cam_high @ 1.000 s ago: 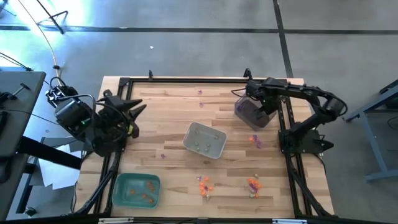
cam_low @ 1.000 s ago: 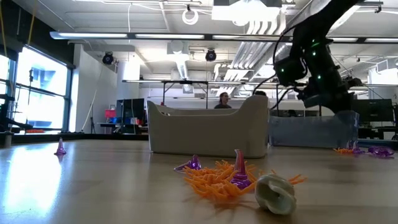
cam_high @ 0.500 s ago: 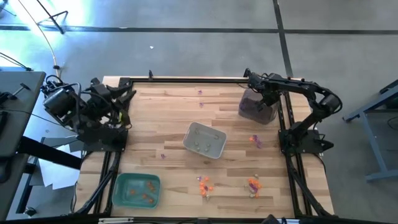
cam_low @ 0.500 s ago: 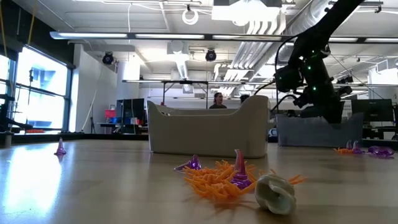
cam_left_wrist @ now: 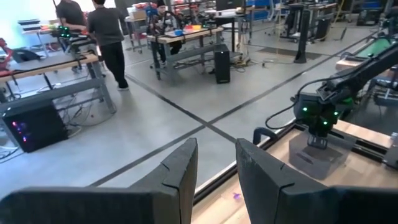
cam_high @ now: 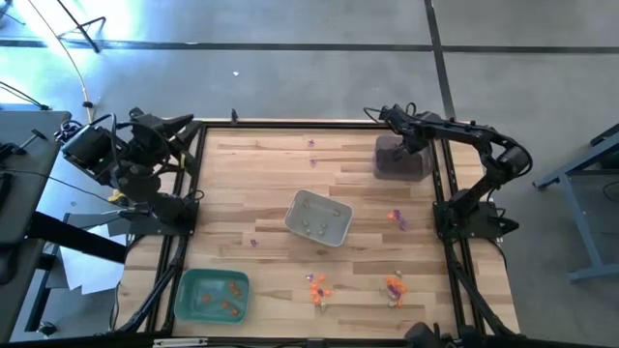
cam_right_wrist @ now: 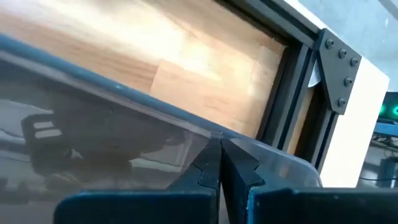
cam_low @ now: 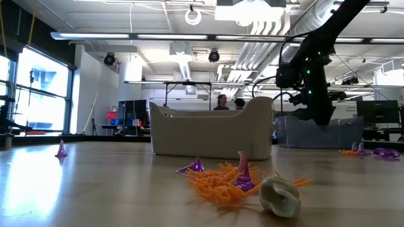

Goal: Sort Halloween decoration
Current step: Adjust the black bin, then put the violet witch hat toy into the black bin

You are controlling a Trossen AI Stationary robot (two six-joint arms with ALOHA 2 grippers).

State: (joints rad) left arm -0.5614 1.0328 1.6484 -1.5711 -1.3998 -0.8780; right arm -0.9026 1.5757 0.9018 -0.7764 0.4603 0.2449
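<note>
Several tiny trinkets lie scattered over the wooden table (cam_high: 261, 184). Nearest the low camera is one heap: an orange spiky trinket (cam_low: 218, 180) with a purple cone (cam_low: 243, 171) standing on it, a smaller purple cone (cam_low: 197, 165) just beside, and a whitish rounded trinket (cam_low: 279, 195) touching the heap's edge. From above that makes two orange clusters near the front edge, one (cam_high: 318, 287) in the middle and one (cam_high: 394, 286) to its right, plus a third mixed orange-and-purple bit (cam_high: 396, 218) further back on the right. Single purple pieces sit apart: one (cam_high: 254, 242) left of centre, two (cam_high: 312, 143) near the far edge.

Three trays are on the table. A green tray (cam_high: 190, 303) at the front left corner holds a few orange pieces; I cannot count them exactly. A pale grey tray (cam_high: 340, 232) in the middle holds a few pale ones. A dark translucent tray (cam_high: 398, 166) sits at the far right.

The right gripper (cam_high: 396, 129) is at that dark tray's far rim, its fingers pressed together and pinching the tray's thin wall, as the right wrist view shows (cam_right_wrist: 219, 163). The left gripper (cam_high: 172, 127) hangs off the table's far left corner, fingers (cam_left_wrist: 180, 168) slightly spread, holding nothing.

Two people (cam_left_wrist: 102, 31) stand by workbenches beyond the table.
</note>
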